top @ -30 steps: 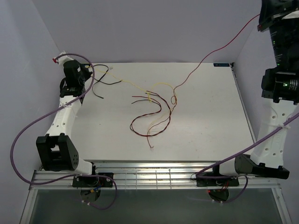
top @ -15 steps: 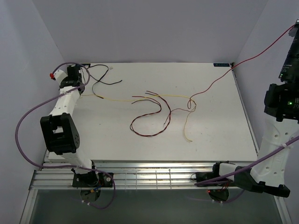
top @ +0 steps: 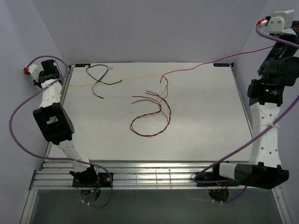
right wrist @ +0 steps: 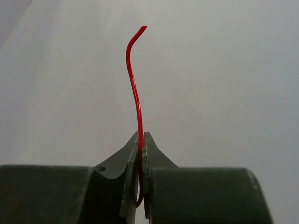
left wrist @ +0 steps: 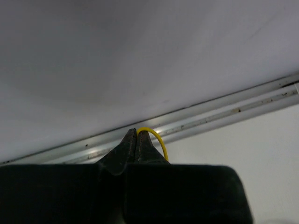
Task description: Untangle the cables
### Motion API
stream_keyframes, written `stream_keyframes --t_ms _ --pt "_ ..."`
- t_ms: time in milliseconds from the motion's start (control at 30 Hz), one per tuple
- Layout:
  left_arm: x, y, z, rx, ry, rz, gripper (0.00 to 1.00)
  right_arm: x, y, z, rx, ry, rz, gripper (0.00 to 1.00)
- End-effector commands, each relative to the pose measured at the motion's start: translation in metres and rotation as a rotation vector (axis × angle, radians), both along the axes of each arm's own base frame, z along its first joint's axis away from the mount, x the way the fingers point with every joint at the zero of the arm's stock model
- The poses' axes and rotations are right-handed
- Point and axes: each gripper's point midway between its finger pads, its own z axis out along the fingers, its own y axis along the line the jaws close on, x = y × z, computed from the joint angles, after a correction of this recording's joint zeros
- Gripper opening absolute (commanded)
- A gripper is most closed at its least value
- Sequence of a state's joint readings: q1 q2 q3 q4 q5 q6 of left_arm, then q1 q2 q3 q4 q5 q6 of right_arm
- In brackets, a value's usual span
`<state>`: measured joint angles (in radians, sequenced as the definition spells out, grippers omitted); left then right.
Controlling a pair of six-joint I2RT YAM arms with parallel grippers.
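Farther apart than before, left claw (left wrist: 136, 135) pinches the yellow cable (top: 126, 80), right claw (right wrist: 141, 137) the red cable (top: 201, 65); slow steady pulling seems wise.

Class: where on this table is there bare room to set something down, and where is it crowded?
Widest bare patch: the table's right half, between the dark red-brown cable's loop and the right edge, nearer than the red cable. Smaller: the near-left corner, nearer than the black cable. Crowded: far left to centre, where the yellow cable crosses others.
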<state>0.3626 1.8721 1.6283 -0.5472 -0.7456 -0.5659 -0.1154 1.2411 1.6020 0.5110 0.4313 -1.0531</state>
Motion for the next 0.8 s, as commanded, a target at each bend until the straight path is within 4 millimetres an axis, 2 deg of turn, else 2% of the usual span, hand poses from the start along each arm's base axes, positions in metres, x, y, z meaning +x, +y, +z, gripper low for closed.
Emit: stream_keyframes --t_ms 0,133,267,400,533,767 --pt "-0.003 0.045 0.012 0.054 0.036 0.062 0.0 -0.058 -0.002 0.028 -0.12 -0.088 -0.196 0.08" --pt "0.008 0.08 0.009 0.083 0.047 0.057 0.0 -0.055 0.0 0.019 -0.192 -0.03 -0.232 0.08" --pt "0.0 0.114 0.006 0.146 0.137 0.128 0.0 -0.052 0.001 0.007 -0.243 0.007 -0.25 0.08" --pt "-0.011 0.136 -0.007 0.13 0.162 0.148 0.0 -0.049 -0.008 -0.004 -0.261 0.029 -0.245 0.08" --pt "-0.015 0.137 -0.017 0.075 0.128 0.132 0.0 -0.043 -0.012 -0.013 -0.278 0.053 -0.245 0.08" --pt "-0.014 0.137 -0.012 0.087 0.107 0.116 0.0 -0.05 -0.018 -0.008 -0.273 0.029 -0.258 0.08"
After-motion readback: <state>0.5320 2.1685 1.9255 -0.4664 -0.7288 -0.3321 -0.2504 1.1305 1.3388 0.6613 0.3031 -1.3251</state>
